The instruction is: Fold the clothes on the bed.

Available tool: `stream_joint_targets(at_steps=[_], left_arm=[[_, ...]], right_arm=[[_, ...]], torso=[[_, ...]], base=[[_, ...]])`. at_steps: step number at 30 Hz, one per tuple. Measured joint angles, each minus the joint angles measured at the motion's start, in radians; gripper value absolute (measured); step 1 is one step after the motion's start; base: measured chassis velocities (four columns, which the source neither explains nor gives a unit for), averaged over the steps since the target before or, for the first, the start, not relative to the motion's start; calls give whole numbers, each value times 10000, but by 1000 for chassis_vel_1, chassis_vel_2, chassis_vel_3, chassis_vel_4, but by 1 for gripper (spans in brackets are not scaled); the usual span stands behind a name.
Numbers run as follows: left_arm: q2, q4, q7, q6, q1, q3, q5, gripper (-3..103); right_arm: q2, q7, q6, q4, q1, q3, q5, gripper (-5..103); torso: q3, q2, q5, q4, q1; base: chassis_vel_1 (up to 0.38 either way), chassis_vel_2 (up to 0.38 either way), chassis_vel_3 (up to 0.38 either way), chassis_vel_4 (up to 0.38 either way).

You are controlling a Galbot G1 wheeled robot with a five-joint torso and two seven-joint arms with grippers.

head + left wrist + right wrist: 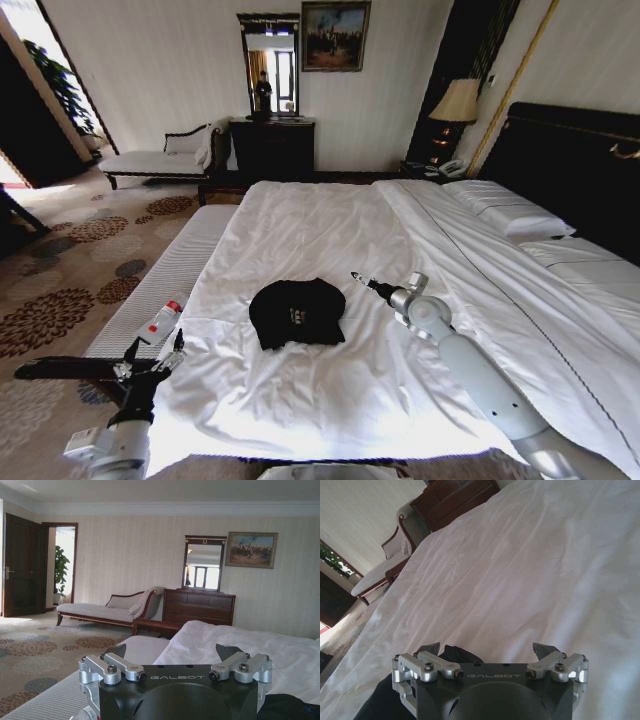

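The clothes are one black T-shirt [297, 312] lying bunched on the white bed [330, 225], near its front middle, with small white lettering showing. My right gripper [358, 278] hovers just right of the shirt, a little above the sheet, fingers open and empty. In the right wrist view that gripper [486, 650] points across the sheet with the shirt [456, 654] by one finger. My left gripper [155, 350] hangs open at the bed's front left corner, left of the shirt. In the left wrist view it [170, 655] faces the room, the shirt [287, 707] just showing at the frame's corner.
A pale upholstered bench [168, 275] runs along the bed's left side. A small white item with a red end [162, 322] sits by the left gripper. Pillows [510, 212] and dark headboard [570, 150] lie right. Chaise [150, 160], dresser [272, 148], patterned carpet [60, 270].
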Motion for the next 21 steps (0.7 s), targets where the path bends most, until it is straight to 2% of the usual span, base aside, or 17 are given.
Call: stream_joint_targets(at_steps=[4,8,16,18,21], left_arm=[[-51,-39,1,-26,60,-18,0,100],[-132,-102,2,-29,79,23,52,100],[-174,-127,-6,-14,56,64,97,100],[-183,-121,-8,-11,52,67,111,100],[-192,-107,-9,-4,34,98,133,100]], right_arm=[[326,-15,25,-295,-138,-174,-591,100],[1023,220,-9,-809,-41,-238,-1337,100],[1363,405,-66,-1239,-44,-346,-1982,101],[1396,399,-78,-1284,-144,-347,-2088,93],[1399,390,-94,-1259,-254,-331,-2126,88]], torso=[[-1,1,1,-2,-2],[-1,2,-1,2,-3],[-1,2,-1,0,-2],[-1,1,0,0,-3],[-1,2,0,0,-3]], base=[[0,0,0,0],[0,0,0,0],[0,0,0,0],[0,0,0,0],[0,0,0,0]])
